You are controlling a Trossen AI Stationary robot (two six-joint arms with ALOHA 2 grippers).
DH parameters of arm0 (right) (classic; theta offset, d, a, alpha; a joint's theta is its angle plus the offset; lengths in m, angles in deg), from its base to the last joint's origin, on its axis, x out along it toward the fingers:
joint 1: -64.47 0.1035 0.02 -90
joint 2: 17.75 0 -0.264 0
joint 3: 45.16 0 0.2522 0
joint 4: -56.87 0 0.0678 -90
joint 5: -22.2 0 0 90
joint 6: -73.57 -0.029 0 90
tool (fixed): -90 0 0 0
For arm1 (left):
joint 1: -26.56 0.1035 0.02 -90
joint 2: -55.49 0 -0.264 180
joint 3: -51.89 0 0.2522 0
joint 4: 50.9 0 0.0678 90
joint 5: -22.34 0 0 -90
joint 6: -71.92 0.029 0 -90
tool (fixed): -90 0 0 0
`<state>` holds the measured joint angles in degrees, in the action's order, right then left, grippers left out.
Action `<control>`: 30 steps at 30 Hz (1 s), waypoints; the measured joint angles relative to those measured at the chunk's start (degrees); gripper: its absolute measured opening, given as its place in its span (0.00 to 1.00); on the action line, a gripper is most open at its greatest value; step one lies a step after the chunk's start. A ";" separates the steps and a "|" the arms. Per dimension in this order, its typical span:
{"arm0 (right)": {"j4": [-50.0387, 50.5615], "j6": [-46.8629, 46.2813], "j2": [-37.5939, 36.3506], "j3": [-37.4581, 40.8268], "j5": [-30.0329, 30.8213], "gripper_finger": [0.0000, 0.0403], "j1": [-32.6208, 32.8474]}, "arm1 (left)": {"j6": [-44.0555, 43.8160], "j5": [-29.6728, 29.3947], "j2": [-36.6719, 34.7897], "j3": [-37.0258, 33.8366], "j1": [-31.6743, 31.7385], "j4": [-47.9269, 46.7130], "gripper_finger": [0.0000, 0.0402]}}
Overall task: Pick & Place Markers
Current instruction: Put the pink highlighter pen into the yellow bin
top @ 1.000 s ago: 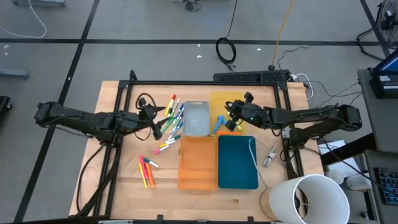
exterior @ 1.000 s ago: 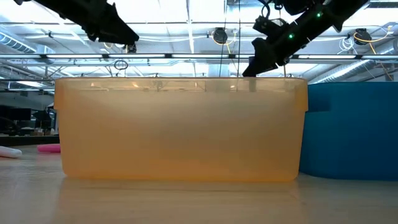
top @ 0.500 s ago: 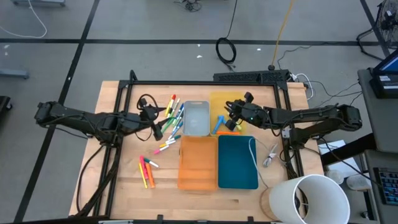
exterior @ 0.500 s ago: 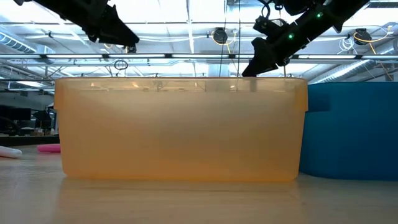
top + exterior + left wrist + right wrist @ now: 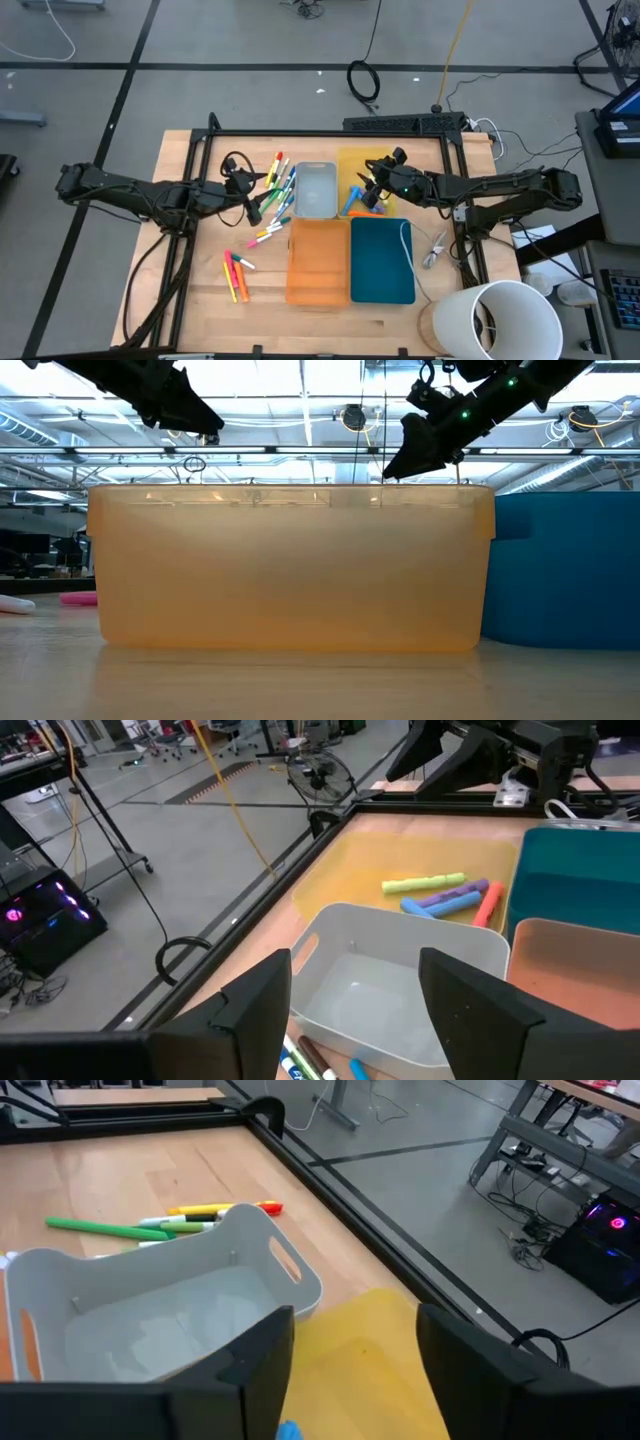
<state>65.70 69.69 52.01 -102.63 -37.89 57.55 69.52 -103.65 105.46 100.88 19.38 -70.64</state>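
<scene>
in the low view the markers are mostly hidden behind the translucent orange tray (image 5: 290, 565). thin plastic markers (image 5: 280, 185) lie fanned on the wood beside the grey tray (image 5: 316, 190); about five lie jumbled in the yellow tray (image 5: 440, 855). the left gripper (image 5: 258, 207) and right gripper (image 5: 372, 190) are seen with fingers spread, nothing held.

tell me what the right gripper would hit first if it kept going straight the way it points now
Probably the grey tray: the open right gripper aims across the yellow tray at its near wall.
</scene>
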 joint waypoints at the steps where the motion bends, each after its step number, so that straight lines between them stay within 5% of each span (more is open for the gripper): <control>1: 0.00 0.00 0.00 0.00 0.00 0.51 0.00 | -0.02 0.00 0.00 0.00 0.00 0.00 0.56; 10: 0.00 0.00 0.00 0.02 0.00 0.50 0.00 | -1.43 0.29 0.00 0.00 0.00 -0.65 0.56; 13: 0.00 0.01 0.00 0.02 -0.03 0.50 0.00 | -6.20 7.18 0.00 0.00 0.02 -5.50 0.56; 18: -0.01 0.00 0.00 0.04 -0.03 0.50 0.00 | -18.31 25.36 1.18 0.02 -1.33 -20.01 0.56; 23: -0.66 0.00 0.02 0.07 -0.03 0.50 0.02 | -38.16 28.19 6.72 0.00 -8.82 -32.42 0.56; 30: -0.87 -0.02 0.02 0.07 -0.10 0.50 0.02 | -65.29 35.30 18.50 -0.02 -20.91 -33.15 0.56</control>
<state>64.83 69.67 52.03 -102.56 -37.99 57.57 4.24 -68.35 123.97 100.85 -1.53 -103.79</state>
